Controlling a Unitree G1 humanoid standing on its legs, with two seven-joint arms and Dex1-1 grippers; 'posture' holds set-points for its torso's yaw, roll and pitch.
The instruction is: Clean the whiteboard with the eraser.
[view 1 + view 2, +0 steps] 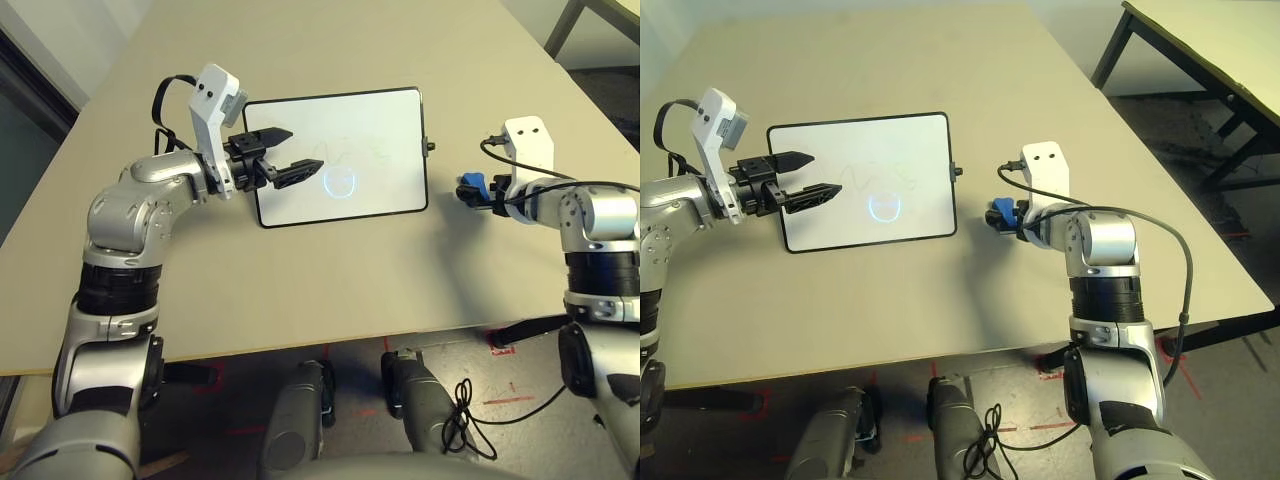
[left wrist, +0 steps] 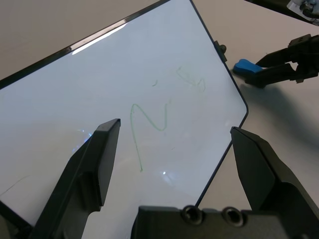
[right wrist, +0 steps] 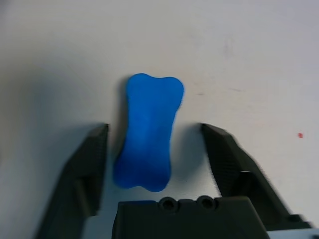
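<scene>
From the left eye view, the whiteboard [image 1: 340, 155] lies flat on the pale worktop [image 1: 330, 290], near its middle, with faint green scribbles and a round glare spot on its surface. The left pincer [image 1: 295, 151] hovers over the board's left part, its two black fingers spread apart with nothing between them. To the right of the board, well clear of its frame, the right pincer [image 1: 468, 193] sits low at the worktop with the blue eraser [image 1: 472, 187] at its tip.

The right eye view gives the same layout: the board's small black knob [image 1: 958, 171] faces the eraser, with bare worktop between them.

In the left wrist view, the left pincer's fingers [image 2: 102, 154] stand wide open above the board, one over the white surface, the other past the board's edge. A green zigzag mark [image 2: 147, 129] lies between them. Beyond the board's corner the eraser shows at the other pincer's tip.

In the right wrist view, the eraser lies on the worktop between the right pincer's fingers [image 3: 89, 164], which are open on either side of it, with a gap on each side
</scene>
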